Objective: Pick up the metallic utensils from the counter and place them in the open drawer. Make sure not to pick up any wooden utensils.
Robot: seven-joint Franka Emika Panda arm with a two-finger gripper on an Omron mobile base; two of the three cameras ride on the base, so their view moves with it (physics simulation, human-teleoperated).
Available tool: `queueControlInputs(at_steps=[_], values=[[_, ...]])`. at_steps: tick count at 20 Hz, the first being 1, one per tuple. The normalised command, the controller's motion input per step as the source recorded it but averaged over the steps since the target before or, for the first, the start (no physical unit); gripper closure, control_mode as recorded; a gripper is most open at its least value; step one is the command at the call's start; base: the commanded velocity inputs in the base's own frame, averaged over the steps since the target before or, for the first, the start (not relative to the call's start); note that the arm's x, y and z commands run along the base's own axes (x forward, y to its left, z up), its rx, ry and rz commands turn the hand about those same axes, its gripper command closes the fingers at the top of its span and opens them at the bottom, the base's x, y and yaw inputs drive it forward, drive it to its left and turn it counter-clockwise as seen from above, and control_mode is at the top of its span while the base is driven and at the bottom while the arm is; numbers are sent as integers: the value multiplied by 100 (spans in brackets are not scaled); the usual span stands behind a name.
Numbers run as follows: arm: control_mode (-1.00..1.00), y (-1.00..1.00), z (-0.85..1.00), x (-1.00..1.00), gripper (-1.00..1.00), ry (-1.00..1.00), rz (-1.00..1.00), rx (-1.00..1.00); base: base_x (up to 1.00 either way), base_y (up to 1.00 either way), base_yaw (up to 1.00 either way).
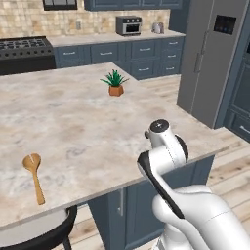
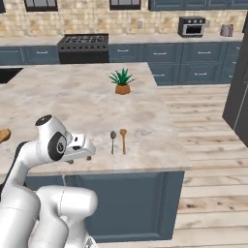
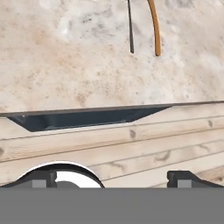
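A small dark grey metal spoon (image 2: 112,141) lies near the front edge of the marbled counter (image 2: 72,97). A tan wooden spoon (image 2: 123,140) lies right beside it, parallel and apart. In the hand view only their handles show at the top, the thin dark one (image 3: 130,26) left of the wooden one (image 3: 154,26). My gripper (image 3: 113,177) is open and holds nothing. It hangs over the counter's front edge, short of both handles. In the right base view the gripper (image 2: 86,154) sits left of the metal spoon. The open drawer is out of view.
Another wooden spoon (image 1: 33,177) lies at the counter's near left. A small potted plant (image 1: 115,84) stands mid-counter. A dark round stool (image 1: 44,234) is tucked under the left front edge. Dark blue cabinet fronts (image 3: 87,119) sit below the counter, with wood floor (image 3: 131,148) beyond.
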Motion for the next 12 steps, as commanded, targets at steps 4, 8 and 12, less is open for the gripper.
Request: queueControlInputs(at_steps=[4, 8, 12], values=[[100, 0, 0, 0, -100, 0, 0, 0, 51, -45, 0], [100, 0, 0, 0, -100, 0, 0, 0, 34, -25, 0], [100, 0, 0, 0, -100, 0, 0, 0, 36, -30, 3]])
